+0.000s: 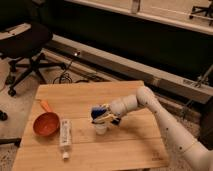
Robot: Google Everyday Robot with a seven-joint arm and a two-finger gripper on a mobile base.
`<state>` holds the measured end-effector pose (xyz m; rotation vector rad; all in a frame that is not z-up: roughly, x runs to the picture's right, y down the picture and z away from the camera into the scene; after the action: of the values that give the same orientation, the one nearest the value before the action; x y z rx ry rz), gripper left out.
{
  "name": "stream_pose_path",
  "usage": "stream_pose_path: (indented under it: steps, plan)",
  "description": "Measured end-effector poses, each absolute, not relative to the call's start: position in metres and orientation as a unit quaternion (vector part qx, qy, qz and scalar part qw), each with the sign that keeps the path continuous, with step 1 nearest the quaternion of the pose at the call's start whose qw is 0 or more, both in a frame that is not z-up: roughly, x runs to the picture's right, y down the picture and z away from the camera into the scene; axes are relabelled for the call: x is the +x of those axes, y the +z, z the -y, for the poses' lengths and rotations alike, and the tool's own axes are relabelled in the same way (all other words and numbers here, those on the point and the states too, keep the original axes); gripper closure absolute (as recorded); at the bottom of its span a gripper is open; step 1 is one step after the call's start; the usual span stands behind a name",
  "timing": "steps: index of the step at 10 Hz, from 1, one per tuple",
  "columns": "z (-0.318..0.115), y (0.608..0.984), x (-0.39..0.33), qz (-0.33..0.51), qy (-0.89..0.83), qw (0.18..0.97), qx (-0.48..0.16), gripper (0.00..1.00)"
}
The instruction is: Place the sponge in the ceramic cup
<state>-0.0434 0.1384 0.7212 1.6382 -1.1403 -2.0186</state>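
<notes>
The blue sponge (98, 111) is held just above the white ceramic cup (101, 129), which stands near the middle of the wooden table (125, 145). My gripper (103, 115) comes in from the right on a white arm and sits directly over the cup, covering its rim. The sponge shows at the gripper's left end. The cup's lower body is visible below the gripper; its opening is hidden.
An orange bowl with a handle (46, 123) lies at the table's left side. A white tube (65, 134) lies beside it, pointing toward the front edge. A black office chair (25, 42) stands on the floor to the far left, with cables near it.
</notes>
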Motion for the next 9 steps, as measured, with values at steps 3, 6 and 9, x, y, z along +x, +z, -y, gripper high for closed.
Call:
stream_pose_path:
  steps: [3,6,9]
  plan:
    - [-0.143,0.735,-0.057,0.443,-0.72,0.158,0.511,0.59]
    - [-0.13,0.733,-0.065,0.445,-0.727,0.154,0.5,0.59]
    - [-0.119,0.725,-0.061,0.434,-0.734,0.153,0.499,0.59]
